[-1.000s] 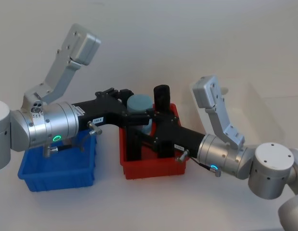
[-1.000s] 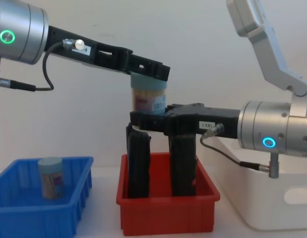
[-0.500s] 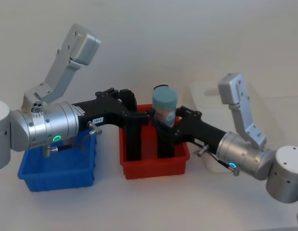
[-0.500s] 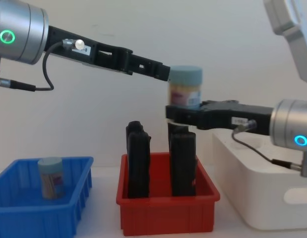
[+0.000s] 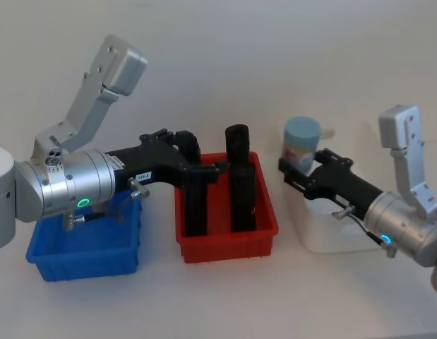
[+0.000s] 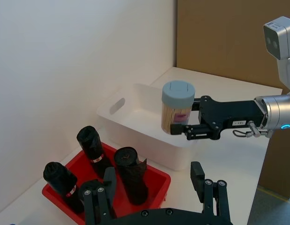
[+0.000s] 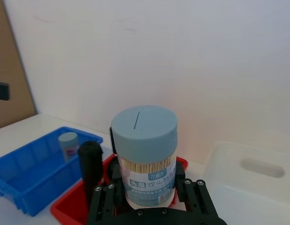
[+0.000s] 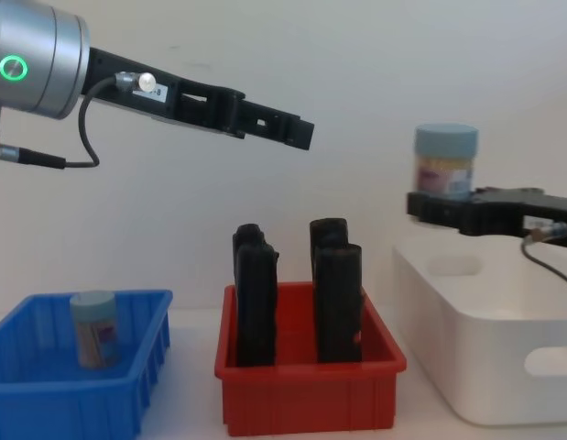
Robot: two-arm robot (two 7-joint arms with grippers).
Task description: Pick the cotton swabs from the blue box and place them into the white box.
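Observation:
A cotton swab jar (image 5: 301, 145) with a pale blue lid is upright in my right gripper (image 5: 300, 169), which is shut on it. In the chest view the jar (image 8: 445, 161) hangs above the near-left end of the white box (image 8: 485, 367). The right wrist view shows the jar (image 7: 145, 154) between the fingers (image 7: 100, 197). My left gripper (image 5: 204, 168) stands open and empty above the red bin (image 5: 229, 244); its fingers (image 6: 99, 199) are spread wide. A second jar (image 8: 93, 327) stands in the blue box (image 8: 45, 403).
The red bin (image 8: 310, 394) sits between the blue box and the white box and holds tall black upright objects (image 8: 256, 293). The left arm stretches across above the blue box (image 5: 84, 251). A brown panel (image 6: 229, 42) stands beyond the white box (image 6: 135, 112).
The left gripper has stayed open and in place. The right gripper has carried the jar rightward from above the red bin to above the white box.

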